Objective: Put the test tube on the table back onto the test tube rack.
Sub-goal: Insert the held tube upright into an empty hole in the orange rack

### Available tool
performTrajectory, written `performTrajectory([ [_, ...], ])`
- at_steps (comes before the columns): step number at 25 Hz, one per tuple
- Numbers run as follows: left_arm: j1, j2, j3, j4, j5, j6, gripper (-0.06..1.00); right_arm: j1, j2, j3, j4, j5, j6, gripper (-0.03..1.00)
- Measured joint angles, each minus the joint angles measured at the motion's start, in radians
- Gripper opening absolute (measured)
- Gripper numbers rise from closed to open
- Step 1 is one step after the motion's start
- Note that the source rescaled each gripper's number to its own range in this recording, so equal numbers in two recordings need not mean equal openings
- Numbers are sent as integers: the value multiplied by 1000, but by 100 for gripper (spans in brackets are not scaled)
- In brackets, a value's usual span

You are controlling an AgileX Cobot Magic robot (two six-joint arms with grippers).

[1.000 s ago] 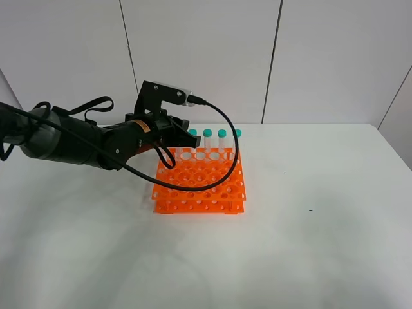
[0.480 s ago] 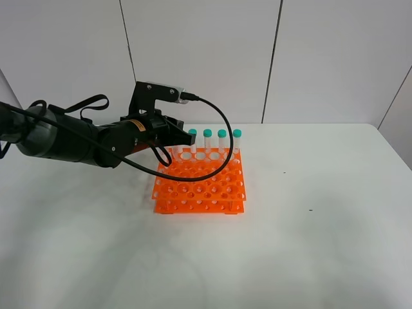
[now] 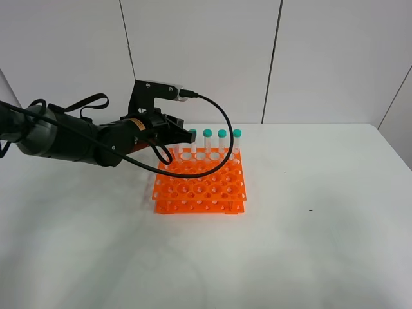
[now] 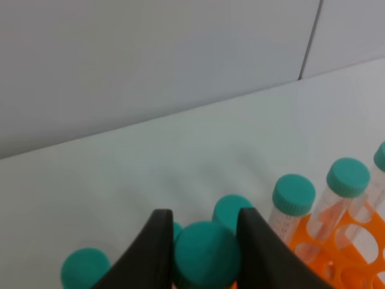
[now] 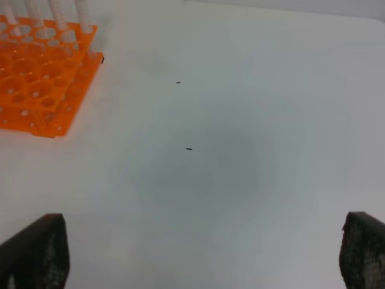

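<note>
The orange test tube rack (image 3: pixel 199 187) stands on the white table (image 3: pixel 309 244). Several teal-capped tubes (image 3: pixel 222 133) stand in its back row. My left gripper (image 3: pixel 172 132) hovers over the rack's back left corner. In the left wrist view its black fingers (image 4: pixel 157 247) close on the teal cap of the test tube (image 4: pixel 207 259), held upright among other capped tubes (image 4: pixel 293 194); the tube's body is hidden. My right gripper (image 5: pixel 192 253) is open over bare table, with the rack (image 5: pixel 36 90) well away from it.
A black cable (image 3: pixel 215 154) loops from the left wrist camera over the rack's back rows. Grey wall panels stand behind the table. The right arm is outside the exterior high view.
The left arm has drawn back a little to the left over the rack's back row. In the last half second it hardly moved.
</note>
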Motion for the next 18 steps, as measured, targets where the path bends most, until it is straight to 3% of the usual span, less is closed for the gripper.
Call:
performTrajectory([
  [11, 0, -35, -3, 1, 6, -1, 0, 0, 0, 0, 0, 0, 0, 100],
  [18, 0, -54, -5, 19, 81, -6, 0, 0, 0, 0, 0, 0, 0, 100],
])
